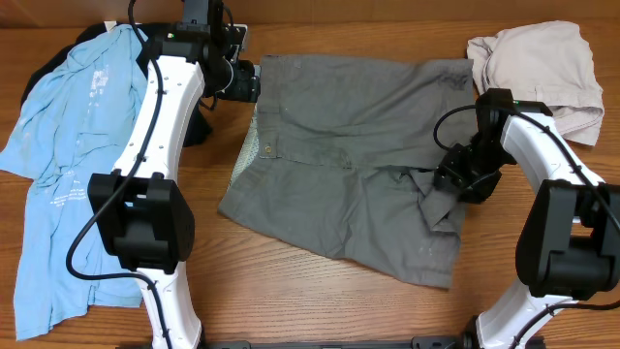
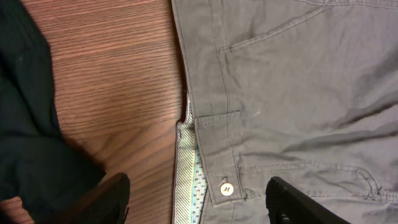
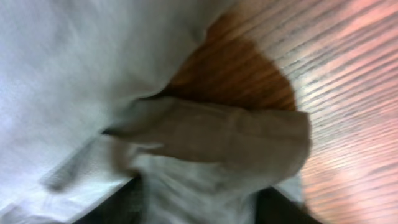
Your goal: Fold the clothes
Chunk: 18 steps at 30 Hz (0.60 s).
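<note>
The large grey-olive shorts [image 1: 349, 155] lie spread flat in the middle of the table. The buttoned waistband and pale lining [image 1: 254, 145] are at the left. My left gripper [image 1: 242, 82] hovers open over the far left corner of the waistband. In the left wrist view its fingers [image 2: 199, 205] straddle the button [image 2: 225, 188] and the lining without touching the shorts [image 2: 298, 93]. My right gripper [image 1: 444, 189] is at the right leg hem and is closing on a folded-up flap of the shorts. In the blurred right wrist view, cloth [image 3: 211, 140] bunches between the fingers [image 3: 199, 208].
A light blue printed shirt [image 1: 68, 145] lies at the left, over a black shirt [image 1: 39, 78] that also shows in the left wrist view [image 2: 25, 124]. Beige shorts [image 1: 538, 68] lie crumpled at the far right corner. Bare wood shows along the front edge.
</note>
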### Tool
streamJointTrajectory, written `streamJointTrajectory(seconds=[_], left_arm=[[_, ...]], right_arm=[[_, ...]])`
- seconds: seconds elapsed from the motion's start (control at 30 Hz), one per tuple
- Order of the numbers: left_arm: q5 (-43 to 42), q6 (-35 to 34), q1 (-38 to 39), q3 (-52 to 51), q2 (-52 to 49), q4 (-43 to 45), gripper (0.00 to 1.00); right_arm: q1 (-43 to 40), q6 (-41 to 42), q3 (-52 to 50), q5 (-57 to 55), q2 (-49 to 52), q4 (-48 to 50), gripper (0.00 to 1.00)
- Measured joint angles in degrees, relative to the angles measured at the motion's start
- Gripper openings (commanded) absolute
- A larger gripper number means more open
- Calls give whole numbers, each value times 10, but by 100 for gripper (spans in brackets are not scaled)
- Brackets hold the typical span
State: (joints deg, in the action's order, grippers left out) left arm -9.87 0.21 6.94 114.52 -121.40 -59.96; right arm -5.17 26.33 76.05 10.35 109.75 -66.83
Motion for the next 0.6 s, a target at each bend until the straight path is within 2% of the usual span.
streamJointTrajectory(seconds=[0.07,0.13,0.37,0.4,0.47,0.53,0.57,0.6], left_arm=[[0,0,0,0,0,0,73],[0,0,0,0,0,-1,72],[0,0,0,0,0,-2,72],[0,0,0,0,0,-2,72],[0,0,0,0,0,-2,72],[0,0,0,0,0,-2,72],[0,0,0,0,0,-2,72],[0,0,0,0,0,0,72]], right_arm=[[0,2,0,3,0,11,7],[-2,3,0,8,0,29,4],[-72,-11,9,14,0,62,7],[-83,-16,10,14,0,66,16],[-110,-27,12,14,0,81,44],[-138,-54,13,17,0,97,79],[-147,-63,13,20,0,101,91],[-154,-78,13,27,0,105,98]])
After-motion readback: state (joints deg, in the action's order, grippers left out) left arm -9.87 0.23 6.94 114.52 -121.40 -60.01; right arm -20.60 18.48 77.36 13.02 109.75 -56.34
